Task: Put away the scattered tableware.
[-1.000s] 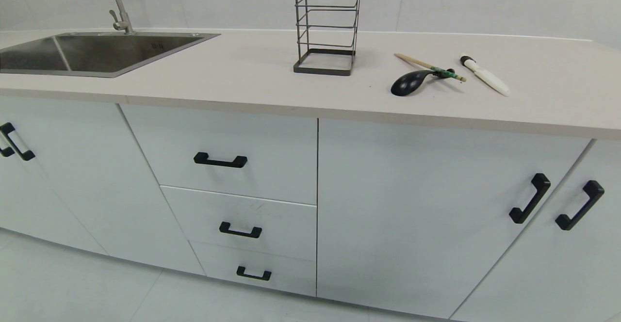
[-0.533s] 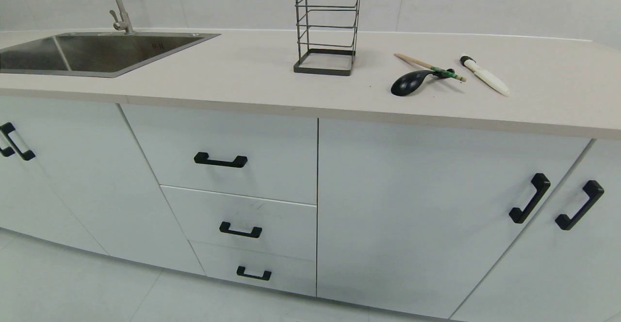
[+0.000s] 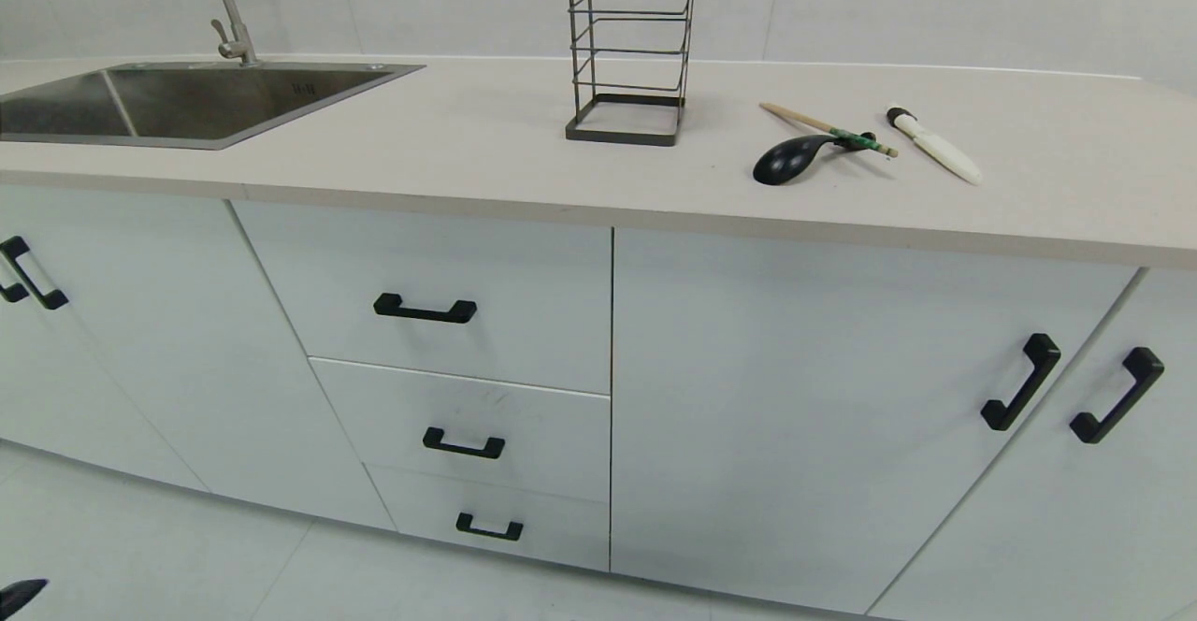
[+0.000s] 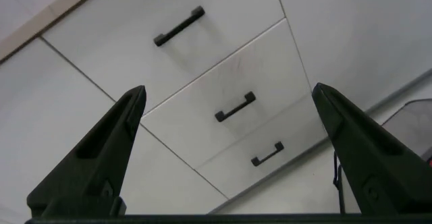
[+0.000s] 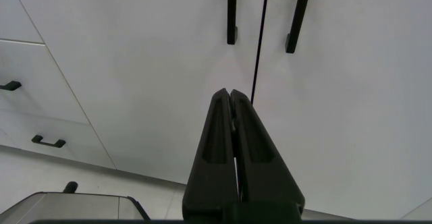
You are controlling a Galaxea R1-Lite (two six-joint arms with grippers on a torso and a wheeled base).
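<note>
On the countertop [image 3: 468,163]: wire rack [image 3: 628,50] upright. Left gripper [image 4: 228,89] spread wide, empty, facing drawers [image 4: 223,69]; right gripper [image 5: 231,92] pinched closed, empty, facing cabinet doors [image 5: 135,62]. Right of rack: black spoon [image 3: 790,159], white-handled utensil [image 3: 935,147] nearby, chopsticks [image 3: 823,125] crossing spoon handle.

wire rack [image 3: 621,136]: top cut off | sink [image 3: 187,97]: left end cut off

White wall [image 3: 935,4], pale countertop [image 3: 468,153], steel sink [image 3: 187,102], white cabinets [image 3: 795,397], tiled floor [image 3: 140,546]
</note>
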